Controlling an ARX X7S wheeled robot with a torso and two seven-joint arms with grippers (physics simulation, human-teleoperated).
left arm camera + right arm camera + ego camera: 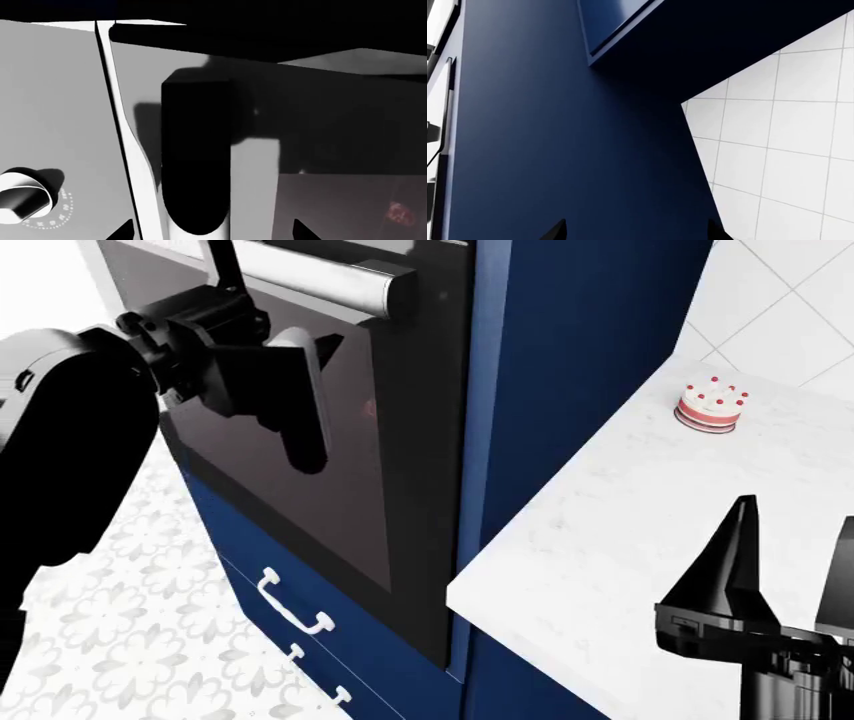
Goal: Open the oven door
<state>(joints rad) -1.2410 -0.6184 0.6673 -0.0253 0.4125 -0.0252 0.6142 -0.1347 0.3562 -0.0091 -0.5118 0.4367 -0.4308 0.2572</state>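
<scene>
Left wrist view: the oven door (pixel 347 200) filled one side as a dark, faintly reddish glass pane. The silver handle (pixel 130 145) ran as a long pale bar across the frame, with a dark post (pixel 197 160) beside it. A round knob (pixel 23 195) with printed marks sat on the grey panel (pixel 53 100). Only two dark tips of the left tool (pixel 210 231) showed, spread apart, touching nothing.

Head view: the oven door (pixel 387 480) stood upright in the navy cabinet (pixel 587 340), to the left of the white surface (pixel 601 540). Long axis horizontal, glass face turned out toward the tiled floor (pixel 147 640). Black frame, dark tinted window, the silver handle (pixel 334 280) level along the top edge. The left tool (pixel 300 400) hung in front of the glass just under the handle; whether it touched the door, I could not tell. A navy drawer (pixel 307 625) with white handles sat below. A small cake (pixel 710 405) stood on the surface. The right tool (pixel 794 560) rose over the surface, fingers apart, empty.

Right wrist view: navy cabinet side (pixel 560 150) and white wall tiles (pixel 787 140); two dark tool tips spread apart.
</scene>
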